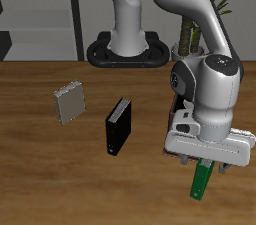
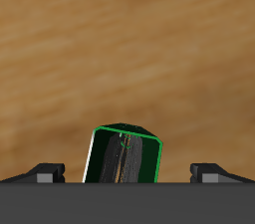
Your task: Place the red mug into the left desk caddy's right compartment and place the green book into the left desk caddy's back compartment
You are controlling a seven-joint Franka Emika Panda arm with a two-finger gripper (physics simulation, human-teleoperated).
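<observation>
My gripper hangs over the table near its front edge, open around the green book. The book stands between the fingers, on the wood. In the wrist view the green book stands between the two fingers, with its pale page edge and dark cover showing and bare table beyond it. The red mug is out of view. The left desk caddy is hidden, apart from perhaps a dark sliver behind the robot's hand.
A black book stands upright near the table's middle. A grey book stands farther back beside it. The robot's base sits at the back, and the arm's bulky wrist covers the table behind the gripper.
</observation>
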